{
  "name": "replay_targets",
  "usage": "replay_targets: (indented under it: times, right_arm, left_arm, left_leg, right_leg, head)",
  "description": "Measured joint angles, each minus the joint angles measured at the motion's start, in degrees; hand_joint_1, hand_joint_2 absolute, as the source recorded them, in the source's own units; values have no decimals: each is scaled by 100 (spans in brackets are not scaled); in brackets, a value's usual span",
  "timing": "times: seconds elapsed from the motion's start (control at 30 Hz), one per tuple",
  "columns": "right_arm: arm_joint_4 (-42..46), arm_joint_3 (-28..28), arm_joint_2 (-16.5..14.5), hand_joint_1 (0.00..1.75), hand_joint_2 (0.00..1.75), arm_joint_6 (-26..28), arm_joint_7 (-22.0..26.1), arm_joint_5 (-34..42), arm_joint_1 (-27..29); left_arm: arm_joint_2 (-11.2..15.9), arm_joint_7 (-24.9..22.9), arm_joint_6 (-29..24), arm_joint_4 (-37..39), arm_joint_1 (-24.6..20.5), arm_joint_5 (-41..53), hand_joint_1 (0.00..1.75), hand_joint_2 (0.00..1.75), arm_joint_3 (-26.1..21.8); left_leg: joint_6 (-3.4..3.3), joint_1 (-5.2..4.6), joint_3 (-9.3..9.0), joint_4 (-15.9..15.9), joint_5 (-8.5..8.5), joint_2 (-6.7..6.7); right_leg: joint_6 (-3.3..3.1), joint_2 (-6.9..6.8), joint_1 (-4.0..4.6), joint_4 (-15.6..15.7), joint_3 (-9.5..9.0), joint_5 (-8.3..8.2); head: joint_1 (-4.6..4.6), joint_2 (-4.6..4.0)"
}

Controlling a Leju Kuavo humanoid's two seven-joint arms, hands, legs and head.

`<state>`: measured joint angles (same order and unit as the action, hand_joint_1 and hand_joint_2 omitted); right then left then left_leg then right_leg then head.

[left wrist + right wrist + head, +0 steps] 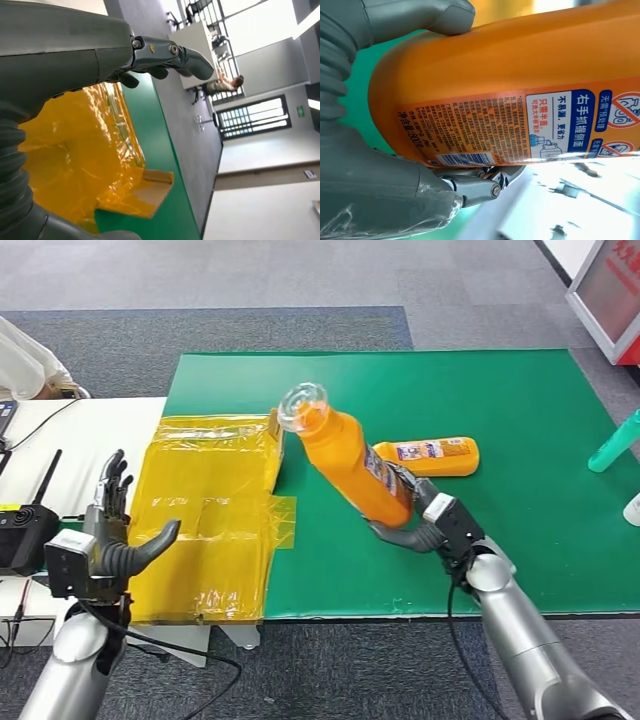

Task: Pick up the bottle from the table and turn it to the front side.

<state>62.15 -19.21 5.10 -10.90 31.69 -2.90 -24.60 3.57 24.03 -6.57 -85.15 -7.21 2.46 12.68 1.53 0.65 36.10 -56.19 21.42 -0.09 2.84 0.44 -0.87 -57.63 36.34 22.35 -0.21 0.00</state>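
My right hand (423, 515) grips the base of an orange bottle (349, 462) and holds it lifted above the green mat (528, 520), tilted with its clear cap (303, 405) up and to the left. In the right wrist view the bottle's (516, 80) printed label with fine text and a barcode faces the camera, with the thumb (414, 15) pressed on one side and fingers (478, 185) under the other. A second orange bottle (430, 456) lies flat on the mat just behind. My left hand (113, 535) hovers open at the table's left, holding nothing, fingers (170, 52) spread.
A crumpled yellow plastic sheet (204, 520) over a cardboard box covers the mat's left edge. A black radio unit (26, 525) and cables lie on the white table at far left. A teal bottle (613, 445) lies at the mat's right edge.
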Motion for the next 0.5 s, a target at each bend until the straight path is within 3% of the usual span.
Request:
replay_targets:
  times: [0.1, 0.2, 0.33, 0.5]
  right_arm:
    - [412, -35, -325, 175, 175, 269, 1, 222, 23]
    - [717, -74, -573, 175, 175, 887, 53, 134, 49]
    - [894, -150, -776, 175, 175, 1569, 129, -60, 128]
    - [863, -320, -970, 175, 175, 1952, 192, -132, 181]
  left_arm:
    - [-97, 120, 288, 308, -317, -510, 0, 175, 127]
    - [-169, 198, 739, 395, -547, -1172, 0, 175, 298]
    - [-222, 123, 1227, 372, -781, -1714, 0, 175, 581]
    - [-269, -2, 1673, 325, -1027, -2151, 0, 175, 942]
  left_leg:
    - [1, 0, 0, 0, -1, 0]
    - [0, -1, 1, -1, -1, 0]
    - [0, -4, 1, -1, 0, 0]
    - [1, -3, 2, 0, 0, 0]
  right_leg:
    - [-1, 0, -1, 0, 1, -1]
    - [0, -1, -4, 1, 0, -2]
    - [-1, 1, -5, 1, 1, -3]
    - [-2, 1, -3, 0, 4, -1]
  head:
    - [1, 0]
    - [1, 0]
    - [1, 0]
    - [0, 0]
